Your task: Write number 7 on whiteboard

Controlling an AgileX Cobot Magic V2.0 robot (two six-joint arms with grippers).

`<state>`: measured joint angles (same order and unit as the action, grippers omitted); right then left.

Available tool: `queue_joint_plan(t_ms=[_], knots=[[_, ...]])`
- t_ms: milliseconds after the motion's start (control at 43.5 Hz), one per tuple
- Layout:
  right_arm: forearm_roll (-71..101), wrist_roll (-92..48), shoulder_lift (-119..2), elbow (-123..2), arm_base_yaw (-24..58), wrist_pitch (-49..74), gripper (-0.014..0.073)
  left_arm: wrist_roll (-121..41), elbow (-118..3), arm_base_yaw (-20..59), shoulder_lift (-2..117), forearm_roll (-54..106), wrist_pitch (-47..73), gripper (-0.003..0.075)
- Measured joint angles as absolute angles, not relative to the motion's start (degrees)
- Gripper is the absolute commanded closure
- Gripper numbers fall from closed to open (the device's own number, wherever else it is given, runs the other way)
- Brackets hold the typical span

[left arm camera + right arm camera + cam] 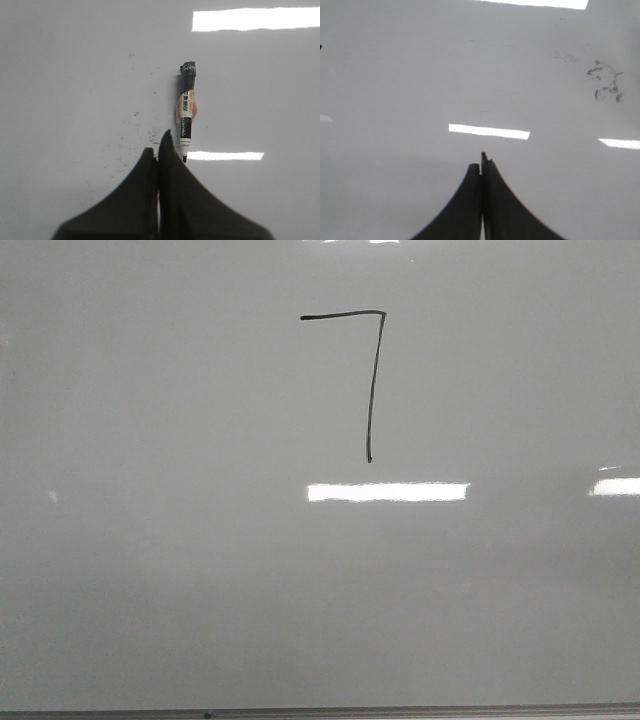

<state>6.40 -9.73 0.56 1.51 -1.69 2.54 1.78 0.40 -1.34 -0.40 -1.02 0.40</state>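
Number 7 [371,380] on whiteboard [150,570], marker [186,112] seemingly lying loose, left gripper [159,142] and right gripper [481,161] closed empty.

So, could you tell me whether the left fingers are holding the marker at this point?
No, the left fingers are shut on nothing, and the marker lies free on the whiteboard beside them.

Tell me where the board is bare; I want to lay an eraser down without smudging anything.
Front view: whiteboard is bare left, right and below the number 7. Left wrist view: marker lies beside the left hand, with smudges.
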Motion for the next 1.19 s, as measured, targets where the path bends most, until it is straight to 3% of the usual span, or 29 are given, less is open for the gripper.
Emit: queue_joint_plan(t_ms=[345, 1195], knots=[[0.91, 0.0, 0.56, 1.51, -1.69, 0.69, 0.0661, 1.78, 0.4, -1.34, -0.4, -1.02, 0.4, 0.0741], [0.43, 0.96, 0.56, 1.51, -1.69, 0.44, 0.0661, 1.78, 0.4, -1.34, -0.4, -1.02, 0.4, 0.0741]])
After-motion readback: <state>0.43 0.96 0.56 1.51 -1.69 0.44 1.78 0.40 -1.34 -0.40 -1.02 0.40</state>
